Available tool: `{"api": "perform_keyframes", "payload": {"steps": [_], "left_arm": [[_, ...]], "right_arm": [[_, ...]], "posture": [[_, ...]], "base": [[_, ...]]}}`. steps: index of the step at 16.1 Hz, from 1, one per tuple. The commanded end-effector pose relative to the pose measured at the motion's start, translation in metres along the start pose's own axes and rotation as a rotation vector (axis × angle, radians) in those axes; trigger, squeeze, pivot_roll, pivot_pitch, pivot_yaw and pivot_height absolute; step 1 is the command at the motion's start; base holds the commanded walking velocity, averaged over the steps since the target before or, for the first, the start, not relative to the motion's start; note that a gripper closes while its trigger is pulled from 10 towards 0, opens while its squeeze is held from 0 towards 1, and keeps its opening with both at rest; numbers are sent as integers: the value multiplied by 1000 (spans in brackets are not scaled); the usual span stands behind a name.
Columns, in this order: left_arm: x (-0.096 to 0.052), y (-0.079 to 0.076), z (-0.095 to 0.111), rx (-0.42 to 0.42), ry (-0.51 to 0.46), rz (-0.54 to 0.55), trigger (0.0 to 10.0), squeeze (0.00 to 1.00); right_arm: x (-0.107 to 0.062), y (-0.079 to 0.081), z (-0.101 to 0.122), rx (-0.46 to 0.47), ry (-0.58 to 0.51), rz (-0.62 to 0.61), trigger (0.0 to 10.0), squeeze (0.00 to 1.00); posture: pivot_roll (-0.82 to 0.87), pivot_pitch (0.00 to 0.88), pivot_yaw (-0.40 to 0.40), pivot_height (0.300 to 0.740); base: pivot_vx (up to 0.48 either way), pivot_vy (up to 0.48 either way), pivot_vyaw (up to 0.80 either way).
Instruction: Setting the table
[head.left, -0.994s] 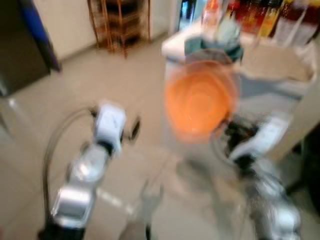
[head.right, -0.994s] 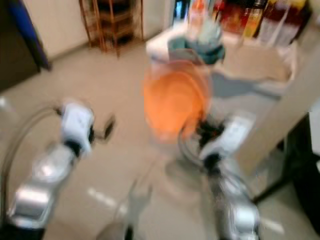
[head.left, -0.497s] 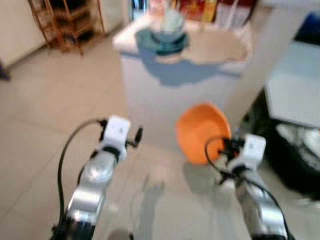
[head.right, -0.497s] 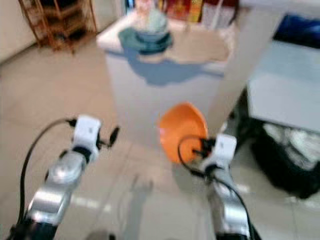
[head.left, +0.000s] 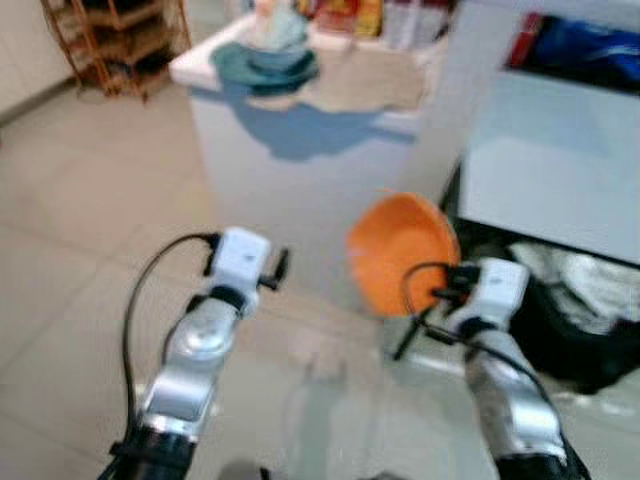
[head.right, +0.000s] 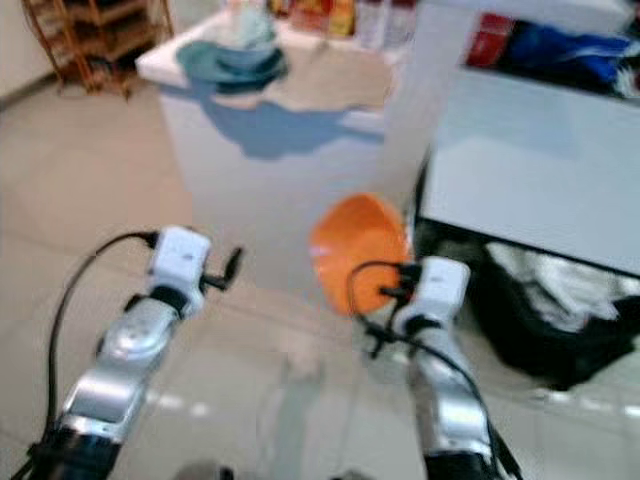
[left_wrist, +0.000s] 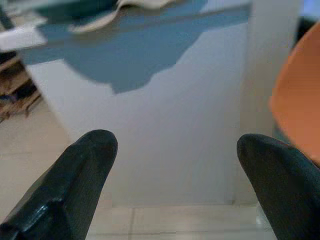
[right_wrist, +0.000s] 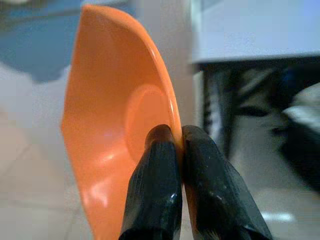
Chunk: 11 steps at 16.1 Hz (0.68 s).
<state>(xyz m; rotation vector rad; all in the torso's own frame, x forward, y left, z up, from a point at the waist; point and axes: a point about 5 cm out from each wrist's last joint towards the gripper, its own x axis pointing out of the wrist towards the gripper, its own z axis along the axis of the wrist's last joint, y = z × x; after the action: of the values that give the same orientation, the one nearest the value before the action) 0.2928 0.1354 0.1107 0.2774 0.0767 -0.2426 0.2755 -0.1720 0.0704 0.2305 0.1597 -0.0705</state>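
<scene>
- right gripper (right_wrist: 175, 145) clamped on the rim of the orange bowl (head.left: 400, 252), one finger inside, one outside; bowl held on edge, tilted, out in front of the right arm above the floor.
- bowl looks empty, smooth inside, nothing to spill.
- left gripper (left_wrist: 172, 165) spread wide, holding nothing, raised beside the right one; orange rim just at the edge of its wrist view.
- step in hand, my read: carrying the bowl to where the table gets set. Doing it well = keep the pinch firm, since a thin rim grip on a slick bowl could slip or swing while walking; keep the bowl away from the counter corner and pillar when passing.
- bowl would need levelling before set-down, base down, then let go only once it rests flat.
- free left arm could steady the far rim if it wobbles.
- tiled floor (head.left: 70, 250) under both arms.
- just beyond the bowl: white counter (head.left: 290, 150) with a beige cloth (head.left: 340, 95) on top, bluish shadow down its front.
- on that counter, far end: stack of teal dishes (head.left: 268, 62), something pale sitting in the top one, too blurred to name.
- bottles or packets (head.left: 345, 15) behind the stack, blurred.
- right of the pillar: white table (head.left: 550, 150) with blue stuff (head.left: 590, 50) on top, dark bags (head.left: 580, 310) underneath.
- far left: wooden rack (head.left: 110, 40).
</scene>
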Motion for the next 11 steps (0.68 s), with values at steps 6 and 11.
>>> {"api": "perform_keyframes", "payload": {"steps": [6, 11], "left_arm": [[5, 4, 11, 32, -46, -8, 10000, 0], [8, 5, 15, 34, -55, -4, 10000, 0]], "right_arm": [[5, -4, 23, 0, -97, -16, 10000, 0], [6, -13, 28, -3, -113, -49, 10000, 0]], "posture": [[52, 19, -27, 740], [50, 18, -23, 740]], "base": [[0, -480, 0], [0, -480, 0]]}}
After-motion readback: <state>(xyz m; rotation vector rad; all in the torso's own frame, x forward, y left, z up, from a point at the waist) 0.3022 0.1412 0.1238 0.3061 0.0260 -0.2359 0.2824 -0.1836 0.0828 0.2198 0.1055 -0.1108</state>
